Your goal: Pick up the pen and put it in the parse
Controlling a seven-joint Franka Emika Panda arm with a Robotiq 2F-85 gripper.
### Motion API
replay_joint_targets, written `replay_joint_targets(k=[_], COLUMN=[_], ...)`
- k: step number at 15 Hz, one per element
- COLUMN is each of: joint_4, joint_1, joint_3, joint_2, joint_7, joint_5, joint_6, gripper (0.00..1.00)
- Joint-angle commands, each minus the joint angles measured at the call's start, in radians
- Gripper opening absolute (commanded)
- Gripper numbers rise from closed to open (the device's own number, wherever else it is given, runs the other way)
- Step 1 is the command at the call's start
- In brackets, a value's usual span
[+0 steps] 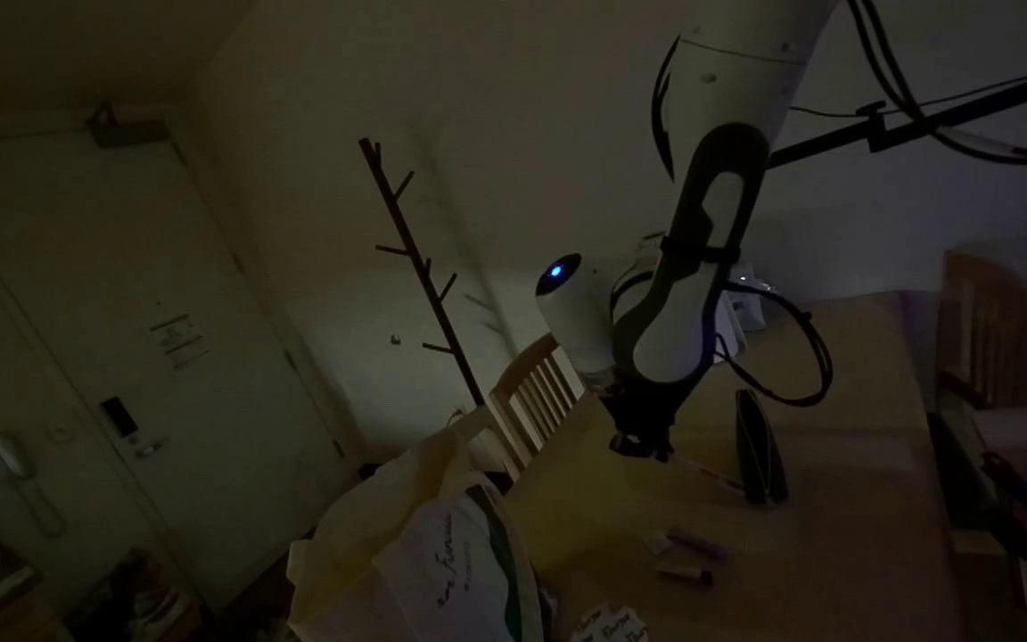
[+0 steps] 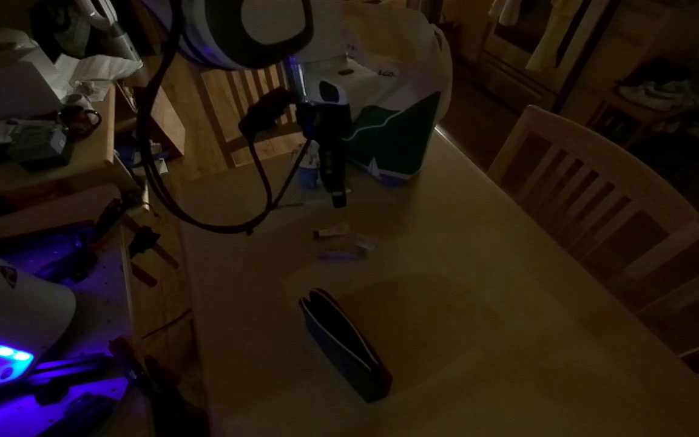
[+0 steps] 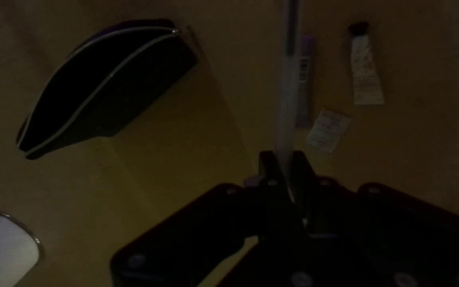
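We see the pincer (image 3: 284,157) clamped on the pen (image 3: 287,99), a dark finger on each side of its pale barrel. In the wrist view the pen runs from the fingertips up to the top edge, with a dark strip along its upper part. The black pouch (image 3: 146,85) stands unzipped on the tabletop (image 2: 507,340), its mouth facing up; we see it to the left of the pen and apart from it in the wrist view. In an exterior view the pen (image 1: 710,473) reaches from the pincer toward the pouch, above the tabletop, and we cannot tell there whether its far end touches the pouch. A dark-capped tube (image 3: 367,75), a purple-ended tube (image 3: 303,93) and a flat packet (image 3: 328,130) lie near one another on the tabletop. We also see, in an exterior view, a white and green carrier bag (image 2: 395,139) at the tabletop's far end and a wooden chair (image 2: 616,173) alongside.
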State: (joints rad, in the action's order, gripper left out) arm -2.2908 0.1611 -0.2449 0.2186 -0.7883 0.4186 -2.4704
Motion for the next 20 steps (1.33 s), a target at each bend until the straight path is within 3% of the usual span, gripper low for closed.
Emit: replay_joint_targets(k=[1,2,3,4,6,7,8,15,16,17,19,20], joint_4=[-0.043,-0.051,-0.009,-0.011,-0.01,-0.01,-0.007,-0.169,-0.084,-0.101,-0.095,-0.091], joint_1=[-0.006,-0.012,-0.043,-0.046,-0.053,-0.053,-0.031,-0.083,-0.098,-0.105,-0.112,-0.113], joint_3=[-0.009,-0.007,0.029,0.032,0.041,0.042,0.014,0.013,0.042,0.046,0.055,0.058], joint_2=[-0.057,-0.062,-0.018,-0.019,-0.017,-0.016,-0.025,-0.131,-0.06,-0.069,-0.066,-0.064], joint_7=[-0.271,-0.343,-0.227,-0.247,-0.246,-0.246,-0.396,-0.851,-0.742,-0.757,-0.756,-0.755], joint_5=[0.141,0.167,0.119,0.128,0.127,0.126,0.202,0.319,0.284,0.287,0.286,0.286], joint_6=[0.027,0.023,0.016,0.017,0.016,0.016,0.026,0.006,0.018,0.017,0.017,0.017], gripper=[0.03,0.03,0.03,0.11,0.11,0.03,0.03,0.03,0.03,0.11,0.11,0.03])
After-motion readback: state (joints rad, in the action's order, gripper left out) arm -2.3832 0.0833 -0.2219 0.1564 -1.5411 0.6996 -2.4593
